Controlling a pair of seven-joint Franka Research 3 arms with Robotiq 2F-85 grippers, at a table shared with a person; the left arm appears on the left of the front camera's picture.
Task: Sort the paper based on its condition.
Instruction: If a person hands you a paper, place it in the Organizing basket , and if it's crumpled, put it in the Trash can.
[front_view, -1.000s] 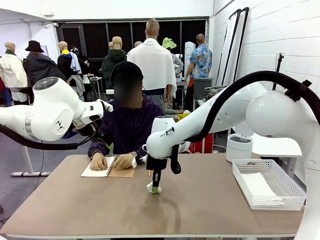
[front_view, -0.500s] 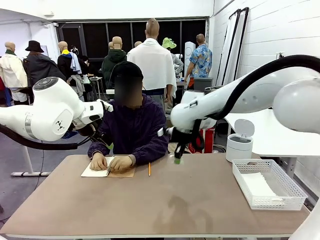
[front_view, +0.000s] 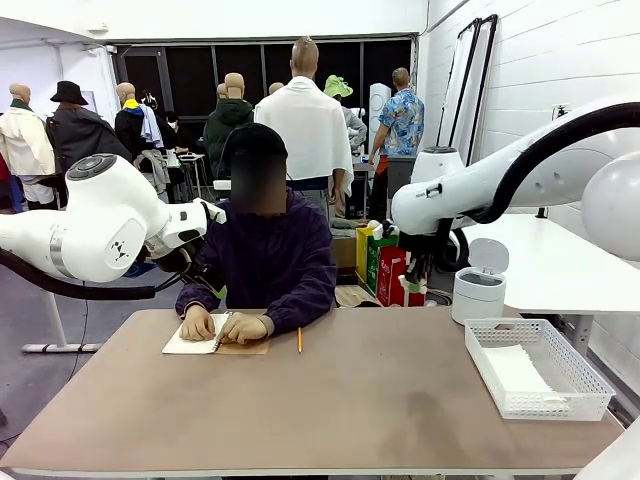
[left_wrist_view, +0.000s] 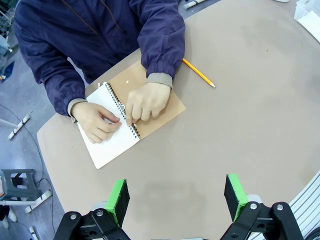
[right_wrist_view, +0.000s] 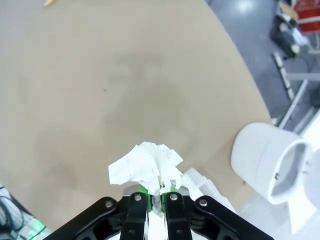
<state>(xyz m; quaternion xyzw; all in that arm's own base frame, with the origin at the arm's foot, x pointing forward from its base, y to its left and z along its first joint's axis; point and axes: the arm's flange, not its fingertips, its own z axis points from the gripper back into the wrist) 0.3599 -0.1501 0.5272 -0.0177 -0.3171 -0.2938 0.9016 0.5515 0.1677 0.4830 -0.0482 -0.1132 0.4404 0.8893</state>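
pencil (front_view: 298, 340) beside notepad (front_view: 215, 340)

Notepad (front_view: 217, 338), pencil (front_view: 298, 340) on table (front_view: 350, 410); bin (front_view: 480, 291) beyond.

The right pincer (right_wrist_view: 154, 192) pinches crumpled white paper (right_wrist_view: 146, 163) above the tan table (right_wrist_view: 100, 90), a white bin (right_wrist_view: 267, 162) beside it.

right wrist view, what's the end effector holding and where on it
The right end effector is shut on a crumpled white paper, pinching its lower edge; the rest of the wad sticks out beyond the pads.
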